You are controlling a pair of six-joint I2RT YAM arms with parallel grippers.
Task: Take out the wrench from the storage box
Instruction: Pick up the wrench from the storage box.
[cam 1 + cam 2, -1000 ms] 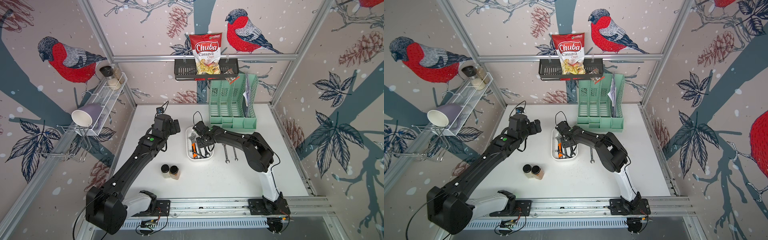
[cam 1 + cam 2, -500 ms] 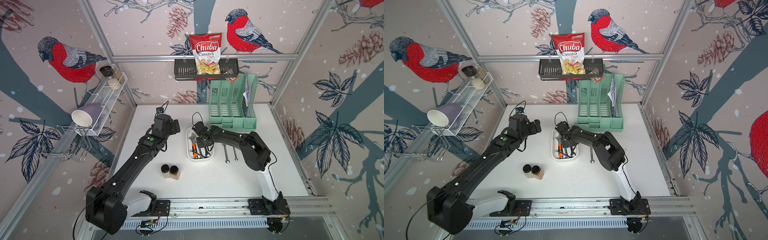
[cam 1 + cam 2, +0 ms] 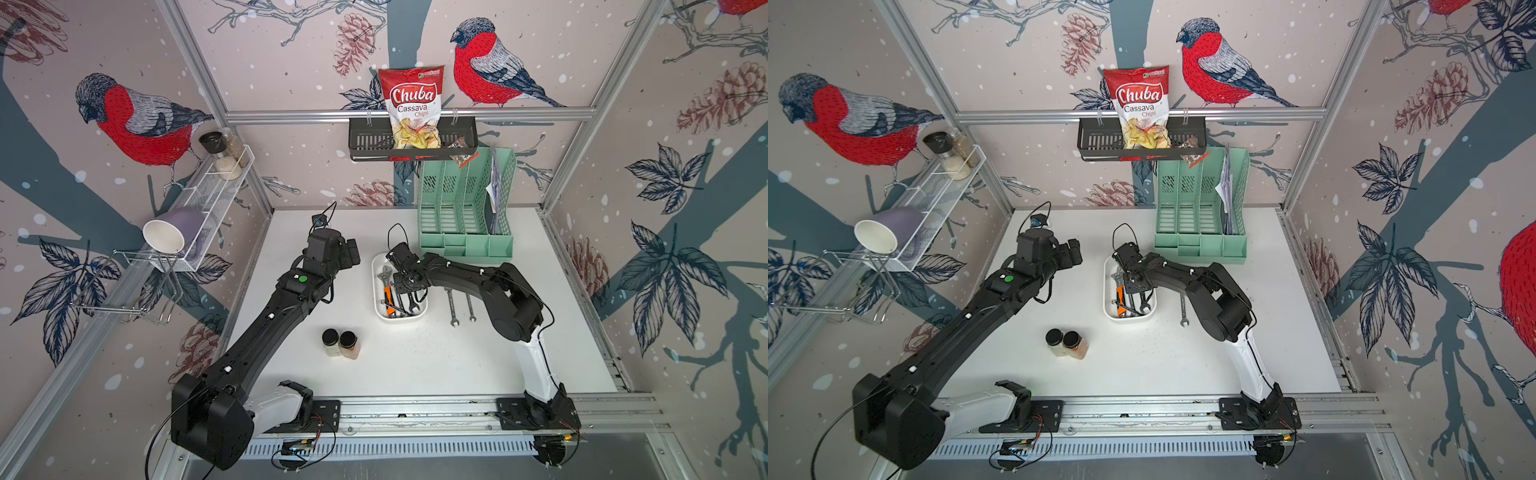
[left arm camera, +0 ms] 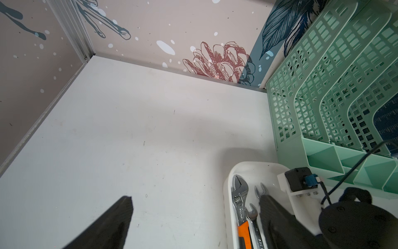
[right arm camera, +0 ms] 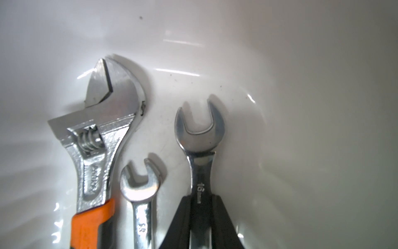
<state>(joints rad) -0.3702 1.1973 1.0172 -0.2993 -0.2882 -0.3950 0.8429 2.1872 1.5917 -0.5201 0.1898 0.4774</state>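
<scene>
Inside the white storage box [image 3: 400,318], centre of a top view: an orange-handled adjustable wrench [image 5: 101,129], a small spanner [image 5: 140,183] and the wrench [image 5: 199,129] marked 16, side by side. Clamped on that wrench's shank: the right gripper [image 5: 201,200]. Left of the box, fingers [image 4: 120,215] spread wide: the left gripper [image 3: 351,253]. Upper centre, in the black basket [image 3: 365,143]: a chips bag [image 3: 411,104]. In the mint organizer [image 3: 465,245], rightmost slot: papers [image 3: 494,183].

You read "Chuba Cassava Chips" on the snack bag [image 3: 412,104] [image 3: 1139,104] in both top views. The wrench [image 5: 201,151] is stamped "16" on its shank. Markings on the smaller wrench [image 5: 141,189] and the adjustable wrench [image 5: 103,133] are illegible.
</scene>
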